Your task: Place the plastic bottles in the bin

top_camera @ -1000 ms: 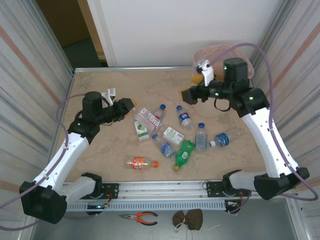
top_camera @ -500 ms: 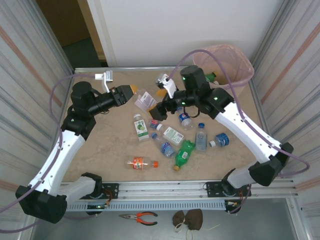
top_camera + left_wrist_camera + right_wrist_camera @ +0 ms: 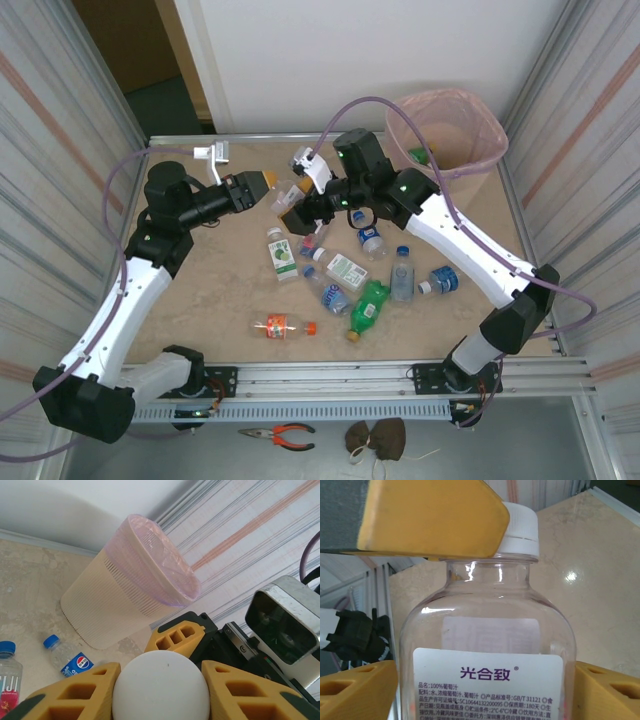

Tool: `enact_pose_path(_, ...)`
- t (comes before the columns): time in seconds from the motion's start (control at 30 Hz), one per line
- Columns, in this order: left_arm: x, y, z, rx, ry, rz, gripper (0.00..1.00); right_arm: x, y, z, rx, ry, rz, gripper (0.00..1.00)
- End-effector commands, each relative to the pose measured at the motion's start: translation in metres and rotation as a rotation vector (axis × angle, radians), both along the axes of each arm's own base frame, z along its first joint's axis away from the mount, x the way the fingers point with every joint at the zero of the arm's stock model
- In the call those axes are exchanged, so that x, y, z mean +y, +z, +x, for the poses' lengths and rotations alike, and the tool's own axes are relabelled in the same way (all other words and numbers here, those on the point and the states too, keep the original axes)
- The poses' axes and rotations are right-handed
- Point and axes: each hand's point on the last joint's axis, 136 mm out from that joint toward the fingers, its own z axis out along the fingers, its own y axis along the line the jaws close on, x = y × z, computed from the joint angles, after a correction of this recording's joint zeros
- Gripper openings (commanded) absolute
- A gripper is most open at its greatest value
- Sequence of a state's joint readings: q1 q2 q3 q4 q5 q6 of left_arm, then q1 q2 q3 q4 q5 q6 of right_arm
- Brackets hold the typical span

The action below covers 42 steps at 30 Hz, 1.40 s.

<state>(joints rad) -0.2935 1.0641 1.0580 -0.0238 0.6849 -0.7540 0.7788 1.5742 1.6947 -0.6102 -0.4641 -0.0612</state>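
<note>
R arm has swung left, away from the bin (image 3: 120,595), to mid-table. Low in the top view an orange-label bottle (image 3: 283,324) and a green bottle (image 3: 368,305) lie on the table (image 3: 200,290), w/ blue-cap bottles (image 3: 402,275) just above them. Higher up, L tool (image 3: 260,183) holds a clear white-cap bottle (image 3: 487,645) at its cap. R tool (image 3: 482,690) is wide, one finger each side of that bottle; can't tell if they press it. Bin stands upper right, at the far corner.
</note>
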Motion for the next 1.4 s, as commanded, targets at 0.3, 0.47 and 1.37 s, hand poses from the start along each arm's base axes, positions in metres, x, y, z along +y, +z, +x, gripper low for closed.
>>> enact_pose_path(0.3, 0.002, 0.023, -0.004, -0.087, -0.012, -0.011, 0.36, 0.003, 0.016, -0.002, -0.026, 0.015, 0.02, 0.63)
enact_pose_path(0.47, 0.006, 0.024, -0.005, -0.091, 0.016, 0.0, 0.56, -0.004, 0.021, 0.004, -0.028, -0.011, 0.032, 0.6)
enact_pose_path(1.37, 0.021, 0.012, -0.011, -0.071, 0.077, 0.037, 0.7, -0.289, 0.089, 0.154, -0.211, -0.764, -0.036, 0.61)
